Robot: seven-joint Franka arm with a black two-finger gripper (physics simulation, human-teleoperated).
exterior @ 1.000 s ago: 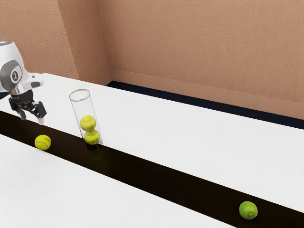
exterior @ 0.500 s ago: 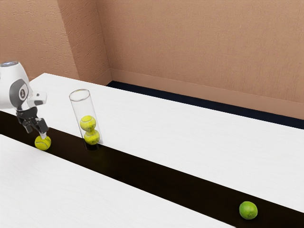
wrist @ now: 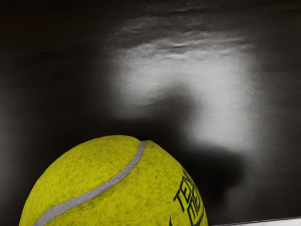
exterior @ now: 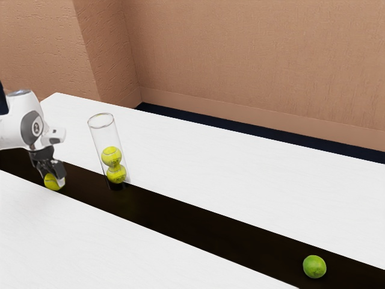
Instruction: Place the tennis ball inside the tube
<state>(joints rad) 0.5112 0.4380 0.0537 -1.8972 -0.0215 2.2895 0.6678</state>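
On the dark strip (exterior: pixel 198 223) of the worktop (exterior: pixel 252 174), toward the exterior view's left: loose tennis ball (exterior: pixel 50 182), end effector (exterior: pixel 53 177) down low around it. Cannot tell from either view whether the grip has closed on the ball or is slack about it.

Handling notes, by judgement. Ball should be light, a hollow rubber shell under felt: gives a little, springs back, not fragile. Nap ought to hold well; pale seam (wrist: pixel 101 188) and black lettering (wrist: pixel 188 200) probably smoother, though no real trouble. Main fault of the thing is roundness. Best hold: across the widest girth, from two opposite sides, centred. Pinched above that line, it would likely squirt downward and roll; taken off-centre, swivel out. Moderate squeeze enough.

Clear tube (exterior: pixel 106 137) stands nearby, mouth up, an upper ball (exterior: pixel 111 156) above a lower ball (exterior: pixel 116 174) inside. Mouth looks only a little wider than a ball, so a grip reaching far out past the sides could foul the rim. Tube likely light, easily tipped; lift well above it, centre, release.
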